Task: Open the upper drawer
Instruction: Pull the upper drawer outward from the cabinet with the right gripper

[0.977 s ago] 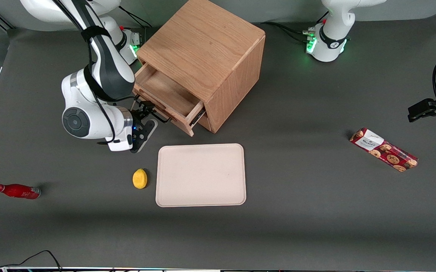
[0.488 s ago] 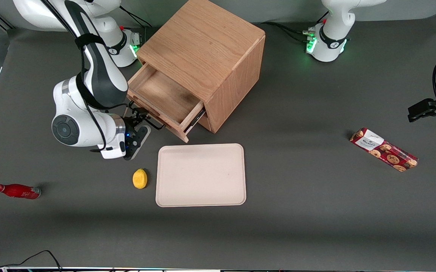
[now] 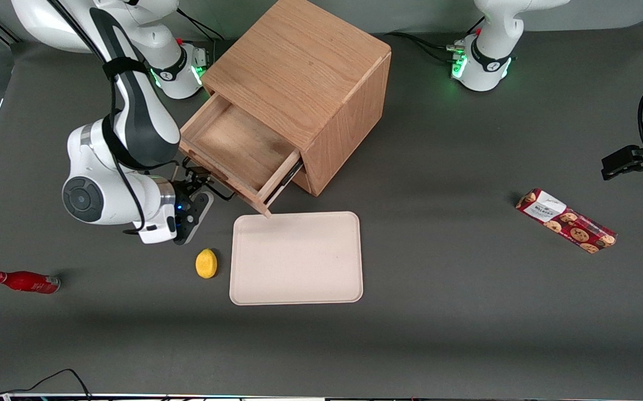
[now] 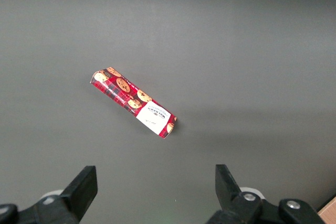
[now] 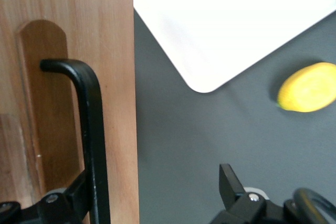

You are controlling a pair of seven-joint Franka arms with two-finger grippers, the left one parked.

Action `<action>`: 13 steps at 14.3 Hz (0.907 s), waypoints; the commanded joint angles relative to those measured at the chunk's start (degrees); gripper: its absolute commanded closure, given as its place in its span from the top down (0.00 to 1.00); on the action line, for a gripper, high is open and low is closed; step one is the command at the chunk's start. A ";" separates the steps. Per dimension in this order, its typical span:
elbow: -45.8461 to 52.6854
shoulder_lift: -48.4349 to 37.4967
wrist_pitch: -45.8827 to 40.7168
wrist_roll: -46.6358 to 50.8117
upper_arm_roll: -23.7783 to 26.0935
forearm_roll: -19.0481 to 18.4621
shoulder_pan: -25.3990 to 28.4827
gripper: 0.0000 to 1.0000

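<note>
The upper drawer (image 3: 232, 150) was seen pulled well out of the cabinet (image 3: 310, 72), toward seven o'clock, its corner reaching the tray (image 3: 296, 259). The gripper (image 3: 197, 186) was set at the handle (image 5: 92, 129), fingers apart, with the bar between them against one finger. Any further pull would best be kept straight along the runners and eased off before the stop.

We count: one wooden cabinet (image 3: 310, 78), one drawer (image 3: 232, 153) pulled out, one black handle (image 5: 89, 124). One gripper (image 3: 196, 184) at that handle. One tray (image 3: 297, 258). One lemon (image 3: 206, 263). One red bottle (image 3: 23, 281). One cookie box (image 3: 566, 220). One grey table (image 3: 466, 312).
</note>
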 commanded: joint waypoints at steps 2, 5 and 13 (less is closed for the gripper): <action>4.31 3.08 -0.46 -4.03 0.20 -1.30 -2.05 1.00; 5.89 3.70 -0.46 -5.18 0.20 -2.43 -2.84 1.00; 9.32 5.72 -0.46 -8.78 0.28 -3.05 -5.13 1.00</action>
